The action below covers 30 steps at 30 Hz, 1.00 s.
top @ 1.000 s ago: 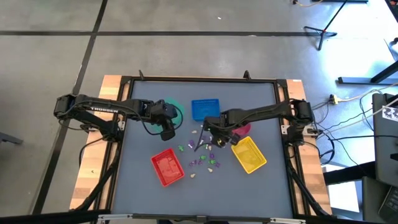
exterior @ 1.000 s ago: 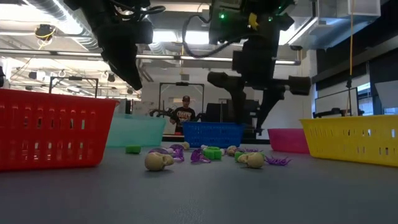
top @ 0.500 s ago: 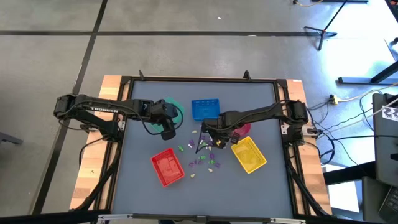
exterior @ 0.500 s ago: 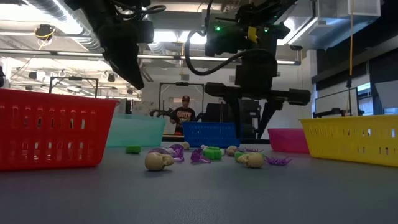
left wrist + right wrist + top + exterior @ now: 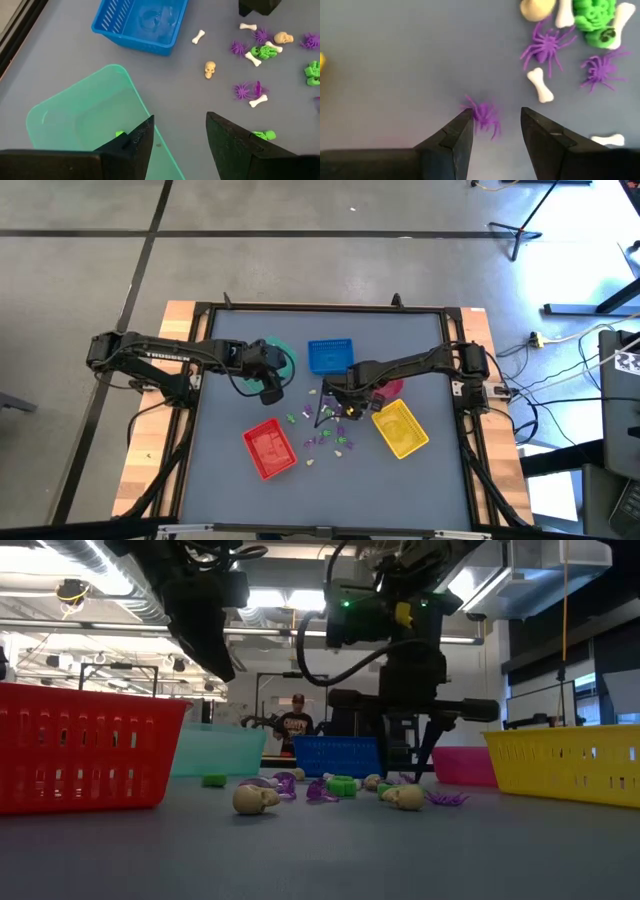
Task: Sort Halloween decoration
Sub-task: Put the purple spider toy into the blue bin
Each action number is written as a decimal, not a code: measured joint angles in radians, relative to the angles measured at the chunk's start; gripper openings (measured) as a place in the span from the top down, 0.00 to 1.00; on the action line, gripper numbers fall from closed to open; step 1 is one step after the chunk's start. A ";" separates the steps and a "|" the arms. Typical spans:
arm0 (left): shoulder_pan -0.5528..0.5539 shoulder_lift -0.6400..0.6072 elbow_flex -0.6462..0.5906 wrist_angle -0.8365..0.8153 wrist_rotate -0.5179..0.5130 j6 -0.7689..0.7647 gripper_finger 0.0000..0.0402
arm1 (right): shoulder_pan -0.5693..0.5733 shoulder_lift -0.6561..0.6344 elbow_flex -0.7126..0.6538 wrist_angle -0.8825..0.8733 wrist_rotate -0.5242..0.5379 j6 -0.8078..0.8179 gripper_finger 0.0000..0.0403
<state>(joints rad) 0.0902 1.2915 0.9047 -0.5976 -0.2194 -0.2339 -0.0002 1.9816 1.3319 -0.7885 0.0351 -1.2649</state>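
High view is showing the grey bench (image 5: pixel 220 480) with two dark arms reaching in from its sides. Four trays and a bowl are lying around the middle: the red tray (image 5: pixel 269 449) is sitting toward the near edge on the left, the yellow tray (image 5: pixel 401 428) is sitting on the right, the blue tray (image 5: pixel 331 355) is resting farther back, and the green tray (image 5: pixel 283 358) is lying beside it under the left arm. The pink bowl (image 5: pixel 393 387) is peeking out from behind the right arm.

The Halloween decoration (image 5: pixel 330 435) is lying scattered on the bench between the red tray and the yellow tray: little purple spiders, green pieces, white bones and pale skulls. One green piece (image 5: pixel 120 134) is lying inside the green tray.

The left pincer (image 5: pixel 269 393) is hanging above the bench near the corner of the green tray, with its fingers (image 5: pixel 135 142) standing apart and nothing between them.

The right pincer (image 5: pixel 326 412) is standing low over the scattered pieces. Its fingers (image 5: pixel 454 135) are spread, released, and a purple spider (image 5: pixel 483 115) is lying on the bench just between their tips, not gripped. Close by, a white bone (image 5: pixel 540 85) and another purple spider (image 5: pixel 546 47) are lying right next to each other.

In the low view a person (image 5: pixel 297 720) is standing far behind the bench.
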 joint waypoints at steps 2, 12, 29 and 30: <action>0.000 0.000 0.000 0.006 0.000 0.000 0.59 | 0.000 0.000 0.000 -0.004 0.008 0.000 0.59; 0.000 0.000 0.000 0.009 0.000 0.000 0.59 | 0.000 0.000 0.000 -0.029 0.009 0.003 0.59; 0.000 0.000 0.000 0.009 0.000 0.000 0.59 | 0.000 0.000 0.000 -0.031 0.007 0.003 0.69; 0.000 0.000 0.000 0.009 0.000 0.000 0.59 | 0.000 0.000 0.000 -0.031 0.007 0.003 0.72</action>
<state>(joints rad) 0.0902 1.2915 0.9047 -0.5888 -0.2193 -0.2340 -0.0002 1.9818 1.3319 -0.8196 0.0418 -1.2617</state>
